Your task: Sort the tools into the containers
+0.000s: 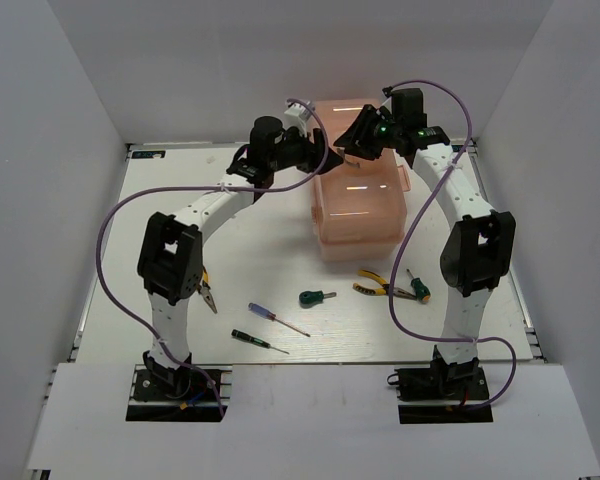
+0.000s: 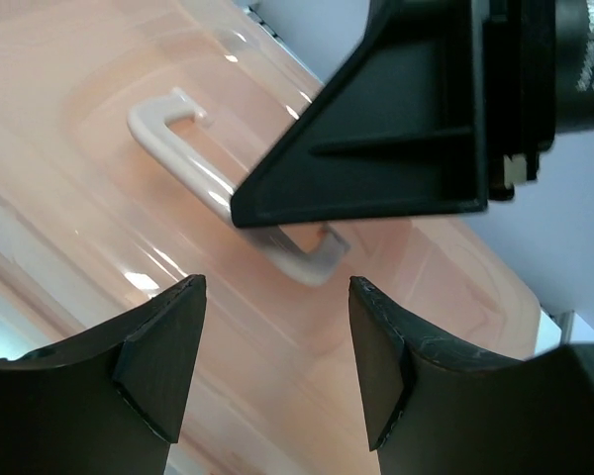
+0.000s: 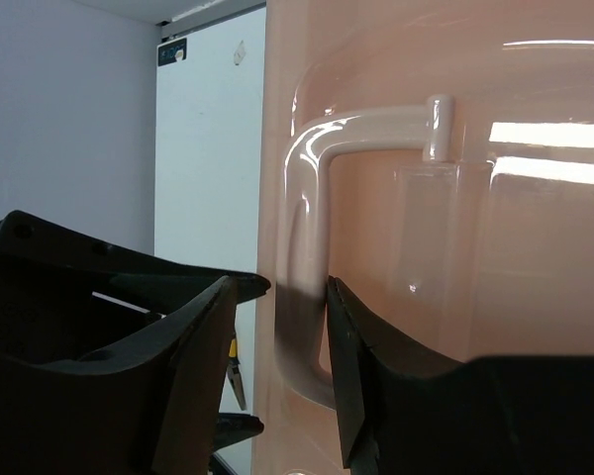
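The top view shows the loose tools on the white table, in the lower half of the frame. From the left:

- yellow-and-black pliers, half hidden by the left arm
- a thin purple-handled screwdriver
- a thin dark-green-handled screwdriver
- a stubby green-handled driver
- a second pair of yellow-and-black pliers
- another stubby green driver

Above them, at upper centre, stands the translucent pink plastic toolbox, lid closed, with both grippers over it.

The wrist views show the white lid handle. In the left wrist view the left gripper has its jaws apart, low in the frame and just short of the handle. The right arm's black finger crosses the handle's far end.

In the right wrist view the right gripper is spread, with the handle's bar in the gap against the right-hand finger.
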Available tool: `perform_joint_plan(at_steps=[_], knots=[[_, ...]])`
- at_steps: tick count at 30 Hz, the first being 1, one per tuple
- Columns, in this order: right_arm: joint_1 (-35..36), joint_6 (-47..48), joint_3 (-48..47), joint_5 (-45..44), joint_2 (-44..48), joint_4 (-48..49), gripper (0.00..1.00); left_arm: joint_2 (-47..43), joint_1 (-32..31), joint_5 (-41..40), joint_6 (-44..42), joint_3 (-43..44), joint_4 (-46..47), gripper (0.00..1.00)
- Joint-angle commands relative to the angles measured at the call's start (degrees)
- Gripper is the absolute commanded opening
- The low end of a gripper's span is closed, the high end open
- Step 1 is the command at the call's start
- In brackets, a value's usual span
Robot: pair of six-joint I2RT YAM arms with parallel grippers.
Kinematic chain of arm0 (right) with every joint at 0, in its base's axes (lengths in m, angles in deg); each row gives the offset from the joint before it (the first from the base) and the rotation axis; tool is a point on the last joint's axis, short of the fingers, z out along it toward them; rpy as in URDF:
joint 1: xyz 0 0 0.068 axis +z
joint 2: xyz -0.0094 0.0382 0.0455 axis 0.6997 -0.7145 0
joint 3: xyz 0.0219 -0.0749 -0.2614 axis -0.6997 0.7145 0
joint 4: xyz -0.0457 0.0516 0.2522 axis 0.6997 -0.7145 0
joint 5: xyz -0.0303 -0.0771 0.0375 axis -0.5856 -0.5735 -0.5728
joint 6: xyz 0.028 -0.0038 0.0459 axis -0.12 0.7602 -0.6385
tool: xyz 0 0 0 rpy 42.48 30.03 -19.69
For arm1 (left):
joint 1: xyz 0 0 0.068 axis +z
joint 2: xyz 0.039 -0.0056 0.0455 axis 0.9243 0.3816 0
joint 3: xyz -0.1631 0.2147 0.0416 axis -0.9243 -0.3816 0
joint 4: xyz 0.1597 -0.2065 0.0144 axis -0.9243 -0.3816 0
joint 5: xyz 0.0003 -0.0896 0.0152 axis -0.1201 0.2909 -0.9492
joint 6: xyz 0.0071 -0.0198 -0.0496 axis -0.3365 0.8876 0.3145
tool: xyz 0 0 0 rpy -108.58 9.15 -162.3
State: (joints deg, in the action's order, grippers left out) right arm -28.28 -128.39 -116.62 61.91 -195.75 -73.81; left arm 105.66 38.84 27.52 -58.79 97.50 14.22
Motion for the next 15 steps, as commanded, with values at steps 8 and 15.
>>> perform_joint_plan(at_steps=[8, 15], knots=[[0.6, -1.2, -0.4, 3.8, 1.3, 3.0, 0.47, 2.7, -1.6, -2.2, -1.5, 5.9, -4.7, 0.7], [0.7, -1.8, -0.4, 4.4, 1.4, 3.1, 0.47, 3.8, -2.1, -3.3, -1.5, 7.6, -5.9, 0.7]])
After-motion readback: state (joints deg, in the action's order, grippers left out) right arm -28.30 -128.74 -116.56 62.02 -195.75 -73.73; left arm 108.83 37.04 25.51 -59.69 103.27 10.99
